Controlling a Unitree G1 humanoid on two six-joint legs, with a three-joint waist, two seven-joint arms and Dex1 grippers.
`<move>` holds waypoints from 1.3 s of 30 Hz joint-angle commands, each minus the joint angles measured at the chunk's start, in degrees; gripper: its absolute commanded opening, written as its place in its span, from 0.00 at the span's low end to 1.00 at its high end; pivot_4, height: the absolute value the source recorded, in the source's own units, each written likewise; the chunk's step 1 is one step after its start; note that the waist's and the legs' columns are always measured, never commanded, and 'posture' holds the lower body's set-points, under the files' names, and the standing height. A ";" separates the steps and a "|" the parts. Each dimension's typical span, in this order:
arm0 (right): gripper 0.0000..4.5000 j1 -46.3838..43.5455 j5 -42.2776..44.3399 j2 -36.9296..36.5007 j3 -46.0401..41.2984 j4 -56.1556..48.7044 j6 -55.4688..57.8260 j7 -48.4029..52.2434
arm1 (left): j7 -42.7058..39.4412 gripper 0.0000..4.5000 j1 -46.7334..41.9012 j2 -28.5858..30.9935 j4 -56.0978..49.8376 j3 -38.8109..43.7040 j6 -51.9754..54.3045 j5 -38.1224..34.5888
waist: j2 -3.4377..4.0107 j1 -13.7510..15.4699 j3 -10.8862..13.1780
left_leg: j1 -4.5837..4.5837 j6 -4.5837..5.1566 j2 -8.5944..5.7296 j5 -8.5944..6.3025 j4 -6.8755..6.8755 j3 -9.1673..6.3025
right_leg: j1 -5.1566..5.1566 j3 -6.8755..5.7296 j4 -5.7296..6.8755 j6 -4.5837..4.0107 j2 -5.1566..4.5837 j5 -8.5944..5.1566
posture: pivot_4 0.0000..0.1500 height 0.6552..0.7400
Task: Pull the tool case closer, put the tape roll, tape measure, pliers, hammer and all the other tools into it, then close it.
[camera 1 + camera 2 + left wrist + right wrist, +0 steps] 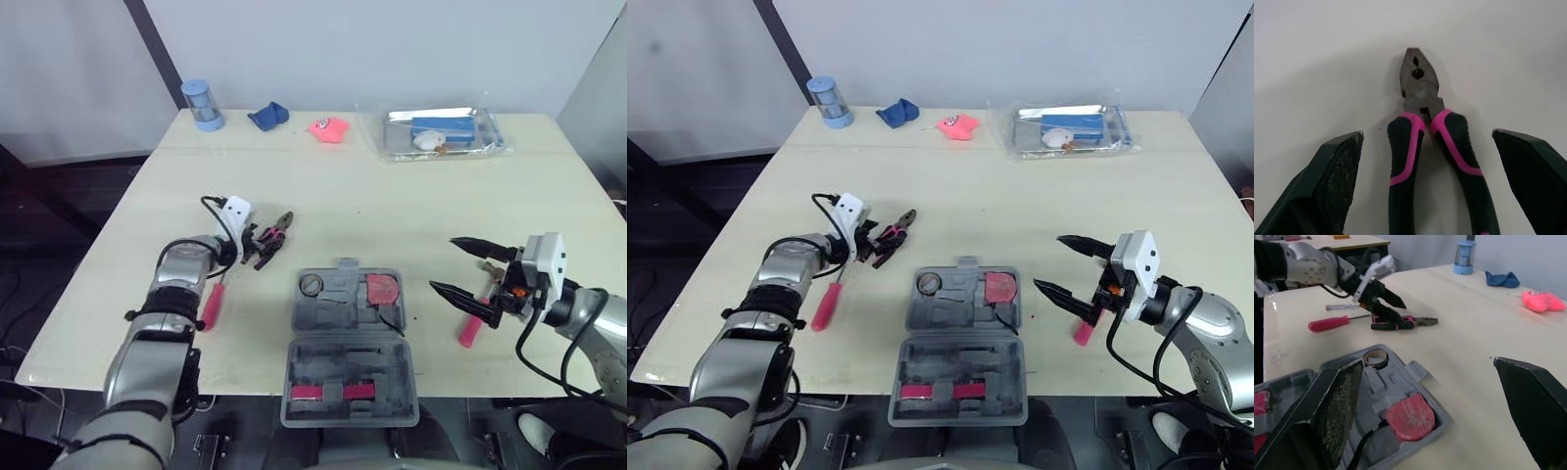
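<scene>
My left gripper [253, 245] straddles the pliers [277, 229], fingers spread, just past the far-left corner of the tool case [338, 270], so I'd sink lower, keep them centred and squeeze mid-handle so they don't pivot, while my right gripper [443, 262] hovers, fingers apart, right of the case.

Open grey plastic tool case [348, 338] at near edge of pale table [411, 206]. Left gripper [261, 247] at black-and-pink-handled pliers [277, 231]. Right gripper [443, 264], fingers spread, right of case.
</scene>
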 commanded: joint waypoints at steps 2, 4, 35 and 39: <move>1.00 0.41 -0.27 -0.77 -0.45 -2.62 -0.87 0.62 | 1.54 1.00 -3.37 -1.56 5.02 -0.06 0.01 1.60 | 0.00 -0.03 0.00 | -0.01 0.00 -0.01 0.00 0.02 -0.01 | 0.00 -0.01 0.00 0.00 -0.01 0.00 | 1.00 1.00; 1.00 0.35 -0.23 -1.00 -0.78 -2.68 -0.75 0.75 | 1.40 1.00 -3.64 -2.06 6.28 -0.69 -0.48 2.73 | 0.00 -0.16 0.00 | 0.00 0.00 -0.02 0.00 0.02 -0.01 | 0.00 0.00 0.00 0.00 -0.01 0.00 | 1.00 1.00; 1.00 1.06 -2.84 -2.04 -1.53 -1.07 -3.60 1.57 | 7.09 0.55 -1.35 -3.13 4.08 2.81 6.01 1.71 | 0.01 -0.19 -0.01 | 0.08 0.00 -0.03 0.01 0.05 -0.04 | 0.03 0.00 0.09 0.00 -0.01 0.00 | 1.00 1.00; 1.00 0.52 -3.37 -2.02 -1.03 -0.69 -3.36 1.15 | 3.39 0.55 -0.10 -2.12 -1.44 1.47 3.25 2.00 | 0.01 -0.19 -0.01 | 0.07 0.00 -0.03 0.01 0.05 -0.04 | 0.03 0.00 0.09 0.00 -0.01 0.00 | 1.00 1.00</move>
